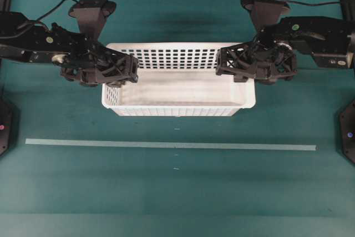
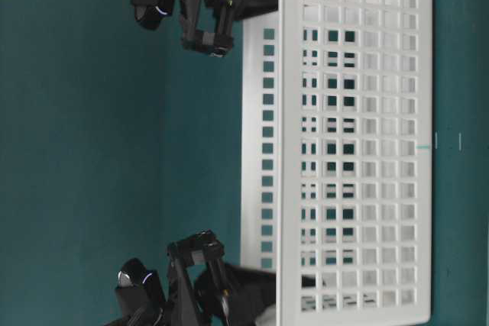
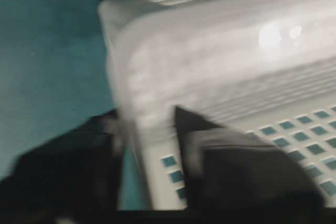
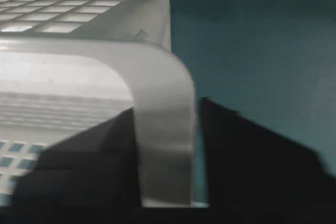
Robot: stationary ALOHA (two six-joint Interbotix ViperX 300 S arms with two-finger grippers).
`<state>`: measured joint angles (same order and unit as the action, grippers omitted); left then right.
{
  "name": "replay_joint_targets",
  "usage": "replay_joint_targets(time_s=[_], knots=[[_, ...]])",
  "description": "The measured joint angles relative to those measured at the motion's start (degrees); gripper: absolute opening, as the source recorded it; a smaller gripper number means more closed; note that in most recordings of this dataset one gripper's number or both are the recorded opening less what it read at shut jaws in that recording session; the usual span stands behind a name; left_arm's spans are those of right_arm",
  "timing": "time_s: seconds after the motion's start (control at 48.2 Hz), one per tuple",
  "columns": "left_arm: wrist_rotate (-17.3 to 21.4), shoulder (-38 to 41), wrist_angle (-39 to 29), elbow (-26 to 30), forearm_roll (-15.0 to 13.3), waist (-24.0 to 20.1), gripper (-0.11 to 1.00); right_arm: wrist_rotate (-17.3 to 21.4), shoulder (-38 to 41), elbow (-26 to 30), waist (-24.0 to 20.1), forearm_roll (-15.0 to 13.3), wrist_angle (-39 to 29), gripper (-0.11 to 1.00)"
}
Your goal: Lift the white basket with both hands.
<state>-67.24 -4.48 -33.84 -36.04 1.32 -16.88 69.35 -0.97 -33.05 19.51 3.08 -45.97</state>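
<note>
Grab step basically done: left gripper (image 1: 123,75) and right gripper (image 1: 228,65) each pinching short-end wall of basket (image 1: 183,90), fingers clamped either side. Next up, level, synced raise.

Teal table (image 1: 177,192), carrying a pale tape strip (image 1: 166,145) across the front and, behind it, the white basket (image 1: 177,90).

**A robot lab bench, not a home**

You're looking at a staged test station. A teal mat (image 1: 177,192) covers the whole work surface, and a pale tape strip (image 1: 166,145) is laid straight across it toward 6 o'clock. 2 black arm bases (image 1: 348,131) sit fixed at 3 and 9 o'clock, with cables (image 1: 55,5) trailing off near 11 o'clock.
</note>
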Motion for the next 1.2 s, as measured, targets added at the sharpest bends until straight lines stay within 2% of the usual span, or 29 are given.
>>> replay_joint_targets(time_s=[0.042,0.104,0.187,0.768,1.204], knots=[[0.0,-0.09,-0.09,0.0,0.0,0.0,0.13,0.18,-0.09,0.0,0.0,0.0,0.0,0.16],[-0.09,0.0,-0.09,0.0,0.0,0.0,0.04,0.18,-0.09,0.0,0.0,0.0,0.0,0.16],[-0.18,0.0,-0.09,0.0,0.0,0.0,-0.01,0.26,-0.09,0.0,0.0,0.09,-0.09,0.16],[-0.26,-0.26,-0.18,0.0,0.0,0.0,-0.01,0.26,-0.09,-0.09,0.0,0.09,0.88,0.16],[-0.26,-2.72,-3.16,0.53,0.0,0.0,-0.01,0.35,-1.41,0.79,-0.79,0.18,0.0,0.16]])
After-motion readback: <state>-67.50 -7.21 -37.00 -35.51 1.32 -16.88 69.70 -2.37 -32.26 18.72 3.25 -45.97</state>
